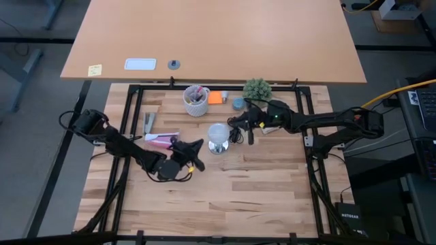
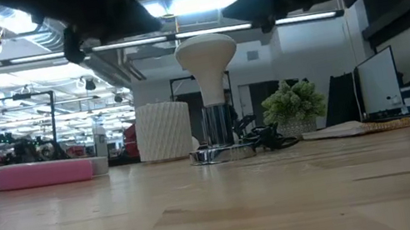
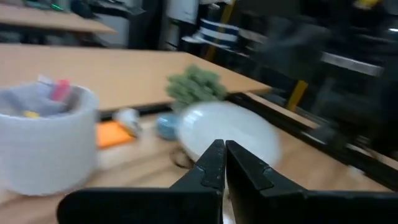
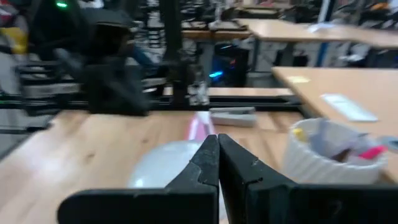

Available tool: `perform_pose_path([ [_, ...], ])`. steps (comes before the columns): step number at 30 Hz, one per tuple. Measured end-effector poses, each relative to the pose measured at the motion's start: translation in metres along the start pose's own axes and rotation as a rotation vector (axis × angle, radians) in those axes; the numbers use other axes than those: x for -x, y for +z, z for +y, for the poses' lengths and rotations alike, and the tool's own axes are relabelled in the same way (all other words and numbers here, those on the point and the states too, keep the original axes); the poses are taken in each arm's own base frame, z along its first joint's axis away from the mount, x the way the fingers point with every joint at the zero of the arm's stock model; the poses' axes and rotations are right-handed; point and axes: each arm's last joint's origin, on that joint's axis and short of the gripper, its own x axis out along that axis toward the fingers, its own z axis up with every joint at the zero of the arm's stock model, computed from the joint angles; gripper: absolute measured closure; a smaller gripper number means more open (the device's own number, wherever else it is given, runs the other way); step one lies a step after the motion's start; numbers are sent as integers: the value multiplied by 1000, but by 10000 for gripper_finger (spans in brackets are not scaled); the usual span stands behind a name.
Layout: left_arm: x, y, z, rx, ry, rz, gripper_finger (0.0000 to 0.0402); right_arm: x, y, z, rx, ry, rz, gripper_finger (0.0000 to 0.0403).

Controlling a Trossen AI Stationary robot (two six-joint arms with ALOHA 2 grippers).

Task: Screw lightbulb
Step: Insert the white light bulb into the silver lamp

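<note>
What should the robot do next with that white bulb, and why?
Probably open one gripper and bring it down around the lightbulb. The bulb stands upright in the silvery fitting, yet the left gripper and right gripper are both shut, either side of it, holding nothing.

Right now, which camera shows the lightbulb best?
The low view: the lightbulb stands upright in its silvery fitting, seen whole from the side. The high view shows its round top and the fitting from above; both wrist views show it blurred and partly hidden.
</note>
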Motion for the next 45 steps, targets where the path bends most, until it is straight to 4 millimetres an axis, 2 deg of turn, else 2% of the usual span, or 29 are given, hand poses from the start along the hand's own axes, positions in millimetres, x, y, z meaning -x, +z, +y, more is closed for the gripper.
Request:
perform_pose_path([
  [7,-4,-2,-4,40,-161,87,396,-1,-8,-2,63,-72,73,400],
  [16,-20,-2,3,24,-149,101,396,-9,-24,-4,47,-72,147,400],
  [23,-27,-3,6,-10,-133,111,396,-10,-26,-3,43,-58,151,400],
  [30,-27,-4,4,-5,-211,155,396,-10,-28,-3,38,-51,169,400],
  [45,-38,-5,12,-38,-161,155,396,-10,-28,0,-36,33,167,400],
])
